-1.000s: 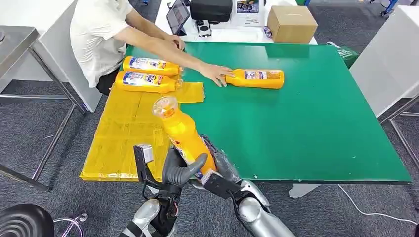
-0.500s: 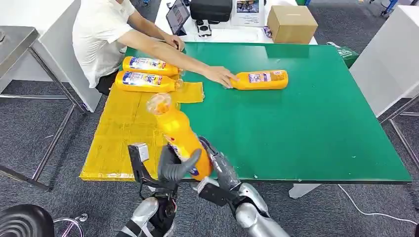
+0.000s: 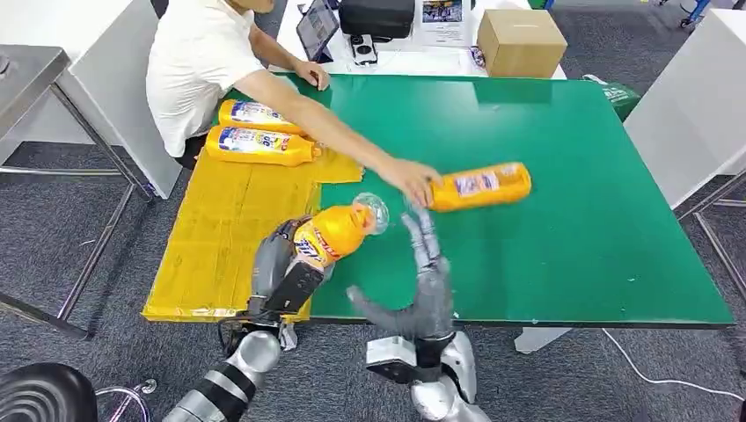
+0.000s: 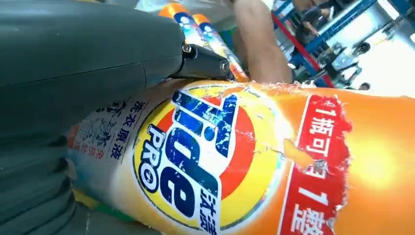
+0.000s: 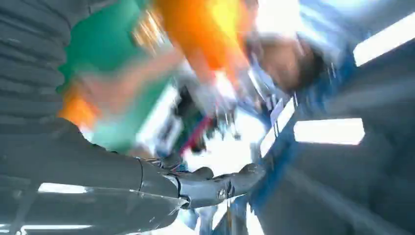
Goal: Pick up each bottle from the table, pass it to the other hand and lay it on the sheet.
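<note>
Down near the robot's body, the left hand (image 3: 283, 268) held an orange Tide Pro bottle (image 3: 332, 233) with its fingers wrapped around it. That bottle was tipped on its side in the air, over the near edge of the green table (image 3: 563, 237), with its clear cap pointing away to the right. Beside it, the right hand (image 3: 424, 264) was up with its fingers spread, holding nothing. A little farther, a person's hand (image 3: 412, 180) touched another orange bottle (image 3: 480, 186) on the table. Farthest away, two more bottles (image 3: 257, 145) lay side by side on the yellow sheet (image 3: 220, 237).
</note>
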Controlling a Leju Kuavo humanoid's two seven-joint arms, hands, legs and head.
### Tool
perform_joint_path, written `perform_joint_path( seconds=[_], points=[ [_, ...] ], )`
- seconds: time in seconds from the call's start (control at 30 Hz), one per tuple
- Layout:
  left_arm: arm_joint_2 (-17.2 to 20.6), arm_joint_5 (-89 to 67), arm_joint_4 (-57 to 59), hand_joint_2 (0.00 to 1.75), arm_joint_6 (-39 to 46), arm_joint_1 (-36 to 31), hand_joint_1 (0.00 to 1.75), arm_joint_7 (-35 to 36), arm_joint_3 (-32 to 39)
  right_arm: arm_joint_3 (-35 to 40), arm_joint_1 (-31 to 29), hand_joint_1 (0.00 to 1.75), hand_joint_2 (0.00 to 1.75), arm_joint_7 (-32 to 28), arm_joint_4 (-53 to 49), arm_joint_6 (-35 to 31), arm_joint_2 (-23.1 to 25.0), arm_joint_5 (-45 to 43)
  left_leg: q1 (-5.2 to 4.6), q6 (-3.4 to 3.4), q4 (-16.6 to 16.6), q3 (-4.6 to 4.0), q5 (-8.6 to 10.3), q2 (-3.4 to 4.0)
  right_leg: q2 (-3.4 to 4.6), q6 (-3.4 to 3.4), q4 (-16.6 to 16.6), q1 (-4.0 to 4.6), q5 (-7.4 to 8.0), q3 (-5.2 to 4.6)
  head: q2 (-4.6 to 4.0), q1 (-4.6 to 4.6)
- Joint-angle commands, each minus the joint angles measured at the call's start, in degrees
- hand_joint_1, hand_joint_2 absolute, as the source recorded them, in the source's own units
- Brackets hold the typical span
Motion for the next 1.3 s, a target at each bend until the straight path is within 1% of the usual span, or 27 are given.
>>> perform_joint_path(
  seconds=[0.03, 0.07, 0.1, 0.17, 0.2, 0.27, 0.3, 0.33, 0.37, 0.4, 0.43, 0.47, 0.53, 0.57, 0.6, 0.63, 0.7, 0.8, 0.87, 0.9, 0.93, 0.97, 1.03, 1.07, 1.1, 1.27, 1.3],
  points=[
    [1.2, -0.5, 4.6, 1.75, -0.8, -2.9, 1.75, 0.5, 3.3, -9.1, 2.6, 0.00, 0.00, -0.2, -10.2, -0.2, 3.9, 0.3, 0.04, -0.10, 0.0, 0.33, -0.11, -0.10, -0.08, -0.16, 0.0, 0.04, -0.16, 0.34, 0.00, 0.02],
    [1.2, -0.5, 4.6, 1.75, -0.8, -2.9, 1.75, 0.5, 3.3, -9.1, 2.6, 0.00, 0.00, -0.2, -10.2, -0.2, 3.9, 0.3, 0.01, -0.05, 0.0, 0.07, -0.02, -0.05, -0.03, -0.07, 0.0, 0.01, -0.05, 0.09, 0.00, 0.02],
    [1.2, -0.5, 4.6, 1.75, -0.8, -2.9, 1.75, 0.5, 3.3, -9.1, 2.6, 0.00, 0.00, -0.2, -10.2, -0.2, 3.9, 0.3, 0.03, -0.08, 0.0, 0.20, -0.08, -0.04, -0.02, -0.13, 0.0, 0.03, -0.10, 0.20, 0.00, 0.00],
    [0.8, -2.3, 5.0, 1.75, -0.9, -3.0, 1.75, 1.3, 3.4, -10.1, 3.1, 0.00, 0.00, -0.2, -12.0, -0.2, 4.5, -1.4, 0.01, -0.05, 0.0, 0.11, -0.01, -0.07, -0.06, -0.09, 0.0, 0.01, -0.04, 0.13, 0.00, 0.02],
    [1.1, -4.5, 5.4, 1.75, -0.7, -3.4, 1.75, 2.1, 3.3, -9.9, 3.1, 0.00, 0.00, -0.2, -11.7, -0.2, 4.3, -2.8, 0.04, -0.08, 0.0, 0.20, -0.06, -0.12, -0.09, -0.13, 0.0, 0.04, -0.10, 0.25, 0.00, 0.02],
    [2.5, -10.1, 6.9, 1.75, -1.5, -4.9, 1.75, 5.0, 1.5, -9.1, 3.1, 0.00, 0.00, -0.2, -11.5, -0.2, 3.8, -3.4, 0.01, -0.06, 0.0, 0.09, -0.01, -0.08, -0.06, -0.09, 0.0, 0.01, -0.04, 0.11, 0.00, 0.00],
    [3.3, -14.5, 7.7, 1.75, -4.6, -6.1, 1.75, 8.1, 0.4, -8.2, 2.9, 0.00, 0.00, -0.2, -11.0, -0.2, 3.2, -5.1, 0.03, -0.09, 0.0, 0.18, -0.04, -0.11, -0.08, -0.14, 0.0, 0.04, -0.08, 0.21, 0.00, 0.02],
    [3.9, -16.7, 8.6, 1.75, -6.1, -7.2, 1.75, 9.3, -0.5, -7.8, 2.8, 0.00, 0.00, -0.2, -10.9, -0.2, 2.9, -5.4, 0.03, -0.06, 0.0, 0.09, -0.01, -0.06, -0.04, -0.10, 0.0, 0.04, -0.03, 0.13, 0.00, 0.02],
    [4.0, -18.5, 9.4, 1.75, -7.1, -7.9, 1.75, 10.2, -1.0, -7.6, 2.7, 0.00, 0.00, -0.2, -10.8, -0.2, 2.8, -5.6, 0.03, -0.09, 0.0, 0.20, -0.04, -0.08, -0.05, -0.14, 0.0, 0.04, -0.07, 0.22, 0.00, 0.00],
    [4.0, -20.4, 12.1, 1.75, -10.8, -10.1, 1.75, 12.1, -1.5, -6.9, 2.2, 0.00, 0.00, -0.2, -10.3, -0.2, 2.6, -6.1, 0.03, -0.07, 0.0, 0.10, -0.01, -0.08, -0.06, -0.11, 0.0, 0.03, -0.04, 0.13, 0.00, 0.02],
    [3.9, -21.4, 14.1, 1.75, -12.8, -11.6, 1.75, 13.0, -1.7, -6.7, 2.0, 0.00, 0.00, -0.2, -10.6, -0.2, 2.5, -6.7, 0.05, -0.10, 0.0, 0.19, -0.04, -0.09, -0.07, -0.15, 0.0, 0.05, -0.08, 0.22, 0.00, 0.00],
    [3.8, -23.7, 16.4, 1.75, -13.5, -13.6, 1.75, 14.0, -2.2, -6.3, 1.9, 0.00, 0.00, -0.2, -10.9, -0.2, 2.4, -6.5, 0.01, -0.07, 0.0, 0.14, 0.00, -0.09, -0.07, -0.11, 0.0, 0.02, -0.04, 0.16, 0.00, 0.02],
    [2.1, -23.0, 21.7, 1.75, -17.0, -17.5, 1.75, 14.2, 0.4, -5.6, 2.1, 0.00, 0.00, -0.2, -11.9, -0.2, 2.3, -6.2, 0.07, -0.13, 0.0, 0.24, -0.04, -0.19, -0.16, -0.19, 0.0, 0.07, -0.11, 0.30, 0.00, 0.00],
    [1.7, -21.6, 24.0, 1.75, -20.0, -19.5, 1.75, 14.5, 1.6, -5.4, 2.1, 0.00, 0.00, -0.2, -12.2, -0.2, 2.4, -6.5, 0.05, -0.10, 0.0, 0.14, 0.00, -0.16, -0.14, -0.14, 0.0, 0.06, -0.08, 0.19, 0.00, 0.02],
    [1.7, -21.9, 25.2, 1.75, -21.3, -20.5, 1.75, 15.0, 1.4, -5.2, 2.0, 0.00, 0.00, -0.2, -12.1, -0.2, 2.3, -6.6, 0.06, -0.08, 0.0, 0.02, 0.03, -0.13, -0.11, -0.10, 0.0, 0.06, -0.03, 0.08, 0.00, 0.02],
    [2.0, -24.4, 28.2, 1.75, -23.4, -22.4, 1.75, 16.3, -0.5, -4.7, 1.8, 0.00, 0.00, -0.2, -11.4, -0.2, 2.0, -7.4, 0.08, -0.12, 0.1, 0.12, -0.01, -0.16, -0.13, -0.15, 0.1, 0.09, -0.08, 0.18, 0.00, 0.00],
    [2.0, -26.6, 32.8, 1.75, -28.7, -24.5, 1.75, 16.9, -2.6, -4.4, 1.3, 0.00, 0.00, -0.2, -10.5, -0.2, 1.5, -8.0, 0.07, -0.15, 0.1, 0.18, 0.00, -0.15, -0.12, -0.15, 0.1, 0.08, -0.09, 0.24, 0.00, 0.04],
    [2.0, -26.6, 32.8, 1.75, -28.7, -24.5, 1.75, 16.9, -2.6, -4.4, 1.3, 0.00, 0.00, -0.2, -10.5, -0.2, 1.5, -8.0, 0.07, -0.15, 0.1, 0.18, 0.00, -0.15, -0.12, -0.15, 0.1, 0.08, -0.09, 0.24, 0.00, 0.04],
    [2.1, -27.2, 34.3, 1.75, -30.6, -24.9, 1.75, 17.0, -3.2, -4.3, 1.1, 0.00, 0.00, -0.2, -10.0, -0.2, 1.2, -8.7, 0.05, -0.12, 0.0, 0.12, 0.04, -0.11, -0.09, -0.10, 0.0, 0.05, -0.04, 0.17, 0.00, 0.04],
    [2.6, -29.4, 36.7, 1.75, -33.4, -25.8, 1.75, 17.0, -5.4, -3.8, 0.8, 0.00, 0.00, -0.2, -9.2, -0.2, 0.6, -9.1, 0.04, -0.11, 0.0, 0.13, 0.04, -0.10, -0.08, -0.09, 0.0, 0.04, -0.03, 0.18, 0.00, 0.04],
    [2.8, -31.4, 37.9, 1.75, -34.5, -26.6, 1.75, 17.4, -7.1, -3.1, 0.6, 0.00, 0.00, -0.2, -8.2, -0.2, 0.0, -10.0, 0.06, -0.14, 0.0, 0.25, 0.01, -0.13, -0.10, -0.14, 0.0, 0.06, -0.07, 0.29, 0.00, 0.00],
    [2.7, -31.7, 38.3, 1.75, -35.1, -27.1, 0.12, 18.1, -7.3, -2.7, 0.5, 0.00, 0.00, -0.2, -7.5, -0.2, -0.2, -10.2, 0.03, -0.12, -0.1, 0.26, 0.03, 0.02, 0.05, -0.10, 0.0, 0.03, -0.01, 0.27, 0.00, 0.04],
    [2.7, -32.2, 39.0, 1.75, -36.8, -27.8, 0.38, 18.3, -7.8, -2.3, 0.3, 0.00, 0.00, -0.2, -6.8, -0.2, -0.7, -10.9, 0.04, -0.12, -0.1, 0.32, 0.02, 0.07, 0.10, -0.09, 0.0, 0.04, 0.01, 0.32, 0.00, 0.02],
    [2.7, -31.9, 39.2, 1.75, -37.5, -27.9, 0.35, 18.5, -7.4, -2.0, 0.2, 0.00, 0.00, -0.2, -6.2, -0.2, -0.8, -11.2, 0.06, -0.14, -0.1, 0.38, 0.01, 0.11, 0.14, -0.12, 0.0, 0.06, 0.01, 0.35, 0.00, 0.02],
    [2.7, -31.8, 39.2, 1.75, -37.6, -27.9, 0.35, 18.5, -7.4, -1.9, 0.1, 0.00, 0.00, -0.2, -6.1, -0.2, -0.9, -11.3, 0.08, -0.18, -0.1, 0.46, -0.03, 0.18, 0.21, -0.19, 0.0, 0.09, 0.00, 0.40, 0.00, 0.00],
    [2.7, -31.8, 39.2, 1.75, -37.6, -27.9, 0.35, 18.5, -7.4, -1.9, 0.1, 0.00, 0.00, -0.2, -6.1, -0.2, -0.9, -11.3, 0.04, -0.12, -0.1, 0.33, 0.03, 0.10, 0.13, -0.10, 0.1, 0.04, 0.03, 0.28, 0.00, 0.02],
    [2.7, -31.8, 39.2, 1.75, -37.6, -27.9, 0.35, 18.5, -7.4, -1.9, 0.1, 0.00, 0.00, -0.2, -6.1, -0.2, -0.9, -11.3, 0.05, -0.16, -0.1, 0.43, 0.02, 0.14, 0.17, -0.14, 0.0, 0.05, 0.03, 0.36, 0.00, 0.02]
  ],
)
